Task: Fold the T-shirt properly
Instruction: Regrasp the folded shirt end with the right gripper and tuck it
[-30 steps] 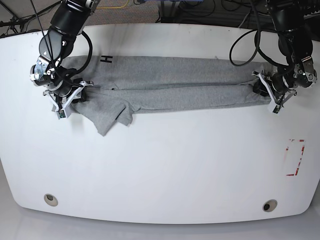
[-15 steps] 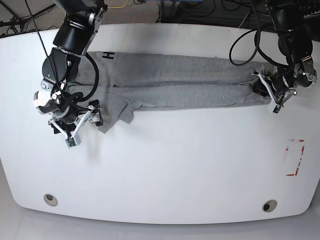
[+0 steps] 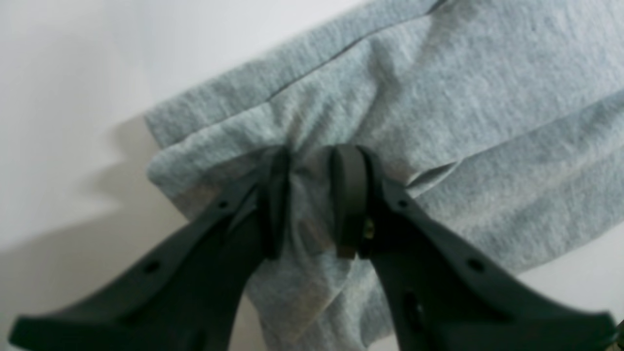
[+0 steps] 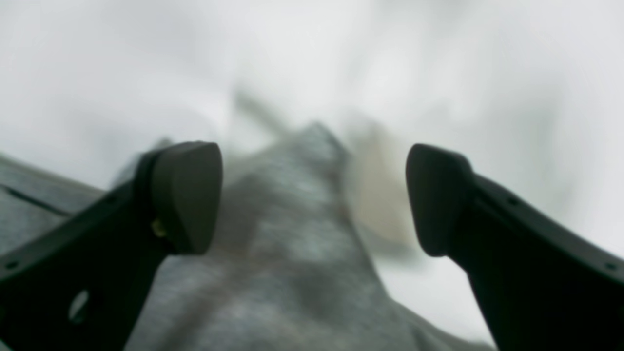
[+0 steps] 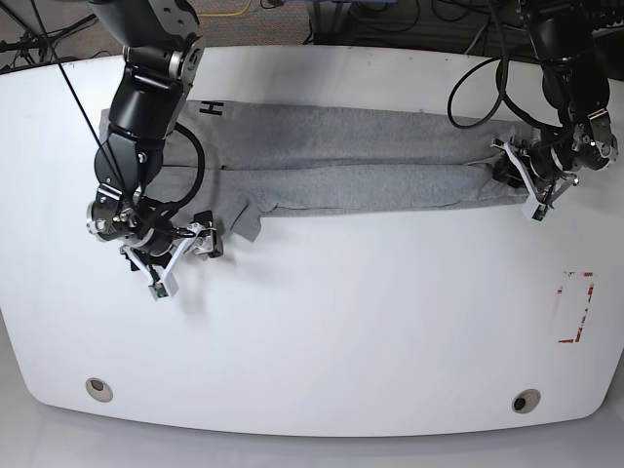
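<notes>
The T-shirt (image 5: 351,161) is heather grey, a mottled mix of light and darker flecks, paler and faintly bluish in the left wrist view (image 3: 438,97); dark block lettering (image 5: 212,108) is printed at its end nearest the right arm; the table (image 5: 370,322) under the T-shirt is plain white; a red-and-white marking (image 5: 575,307) sits on the table well away from the T-shirt; both grippers' fingers (image 3: 348,195) (image 4: 187,195) are matte black.

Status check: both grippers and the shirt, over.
Left gripper shut on T-shirt end. Right gripper open, over the loose sleeve. T-shirt folded into a long band on the table. Nothing in the way.
</notes>
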Tool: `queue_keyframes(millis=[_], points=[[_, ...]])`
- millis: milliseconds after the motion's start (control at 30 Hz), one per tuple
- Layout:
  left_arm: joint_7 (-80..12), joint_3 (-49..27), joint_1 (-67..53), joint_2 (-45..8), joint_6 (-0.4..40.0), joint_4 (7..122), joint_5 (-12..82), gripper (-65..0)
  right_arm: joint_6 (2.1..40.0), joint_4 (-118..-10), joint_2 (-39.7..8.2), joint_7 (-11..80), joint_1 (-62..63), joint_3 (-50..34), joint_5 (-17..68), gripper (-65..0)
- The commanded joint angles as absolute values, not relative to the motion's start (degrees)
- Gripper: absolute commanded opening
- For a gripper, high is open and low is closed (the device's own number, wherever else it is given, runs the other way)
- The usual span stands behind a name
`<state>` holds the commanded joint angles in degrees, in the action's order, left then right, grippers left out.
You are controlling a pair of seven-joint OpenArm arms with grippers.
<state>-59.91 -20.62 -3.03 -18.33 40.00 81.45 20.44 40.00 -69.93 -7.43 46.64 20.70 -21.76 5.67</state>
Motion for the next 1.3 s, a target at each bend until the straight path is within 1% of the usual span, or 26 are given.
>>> queue_keyframes(millis=[200,300,467,600,667,733,767,800,833,867,1000,1100,1300], points=[[-59.91,-20.62,-3.12,-18.33,40.0,81.36,20.44,-51.0,40.0,-69.85,-7.25,46.11,19.47,-21.05,5.67,-8.9],[-59.91,-20.62,-3.12,-18.33,40.0,81.36,20.44,-51.0,40.0,-68.79,-6.73,45.05,19.21,-20.97,5.67,-11.4],[-59.91,-20.7,-3.21,-18.33,40.0,81.45,20.44,-51.0,40.0,-65.1,-6.64,42.77,19.12,-21.05,5.67,-19.3],[-59.91,-20.7,-3.21,-18.33,40.0,81.54,20.44,-51.0,40.0,-63.43,-7.34,41.54,19.12,-20.97,5.93,-29.6],[-59.91,-20.7,-3.21,-18.42,40.0,81.63,20.44,-51.0,40.0,-63.52,-7.34,41.54,19.03,-20.97,6.02,-36.5],[-59.91,-20.7,-3.21,-18.51,40.0,81.27,20.44,-51.0,40.0,-63.69,-7.34,41.63,19.03,-20.97,6.11,-46.0],[-59.91,-20.7,-3.21,-18.51,40.0,81.19,20.44,-51.0,40.0,-63.96,-7.34,41.63,19.03,-20.97,6.2,-49.5],[-59.91,-20.7,-3.21,-18.51,40.0,81.19,20.44,-51.0,40.0,-65.1,-7.34,41.71,19.03,-20.97,6.2,-56.9],[-59.91,-20.7,-3.21,-18.51,40.0,81.19,20.44,-51.0,40.0,-65.71,-7.34,41.8,19.03,-20.97,6.2,-59.5],[-59.91,-20.7,-3.21,-18.51,40.0,81.19,20.44,-51.0,40.0,-67.38,-7.34,42.24,18.95,-21.05,6.29,-64.5],[-59.91,-20.7,-3.3,-18.51,40.0,81.19,20.44,-51.0,40.0,-73.63,-6.73,48.22,17.63,-21.41,6.46,-64.4],[-59.82,-20.7,-3.91,-18.51,40.0,81.19,20.44,-51.0,40.0,-81.54,-5.58,52.7,15.87,-23.43,8.48,-63.7],[-59.82,-20.7,-4.35,-18.51,40.0,81.19,20.44,-51.0,40.0,-92.0,-5.32,59.47,12.18,-25.36,11.47,-63.6]])
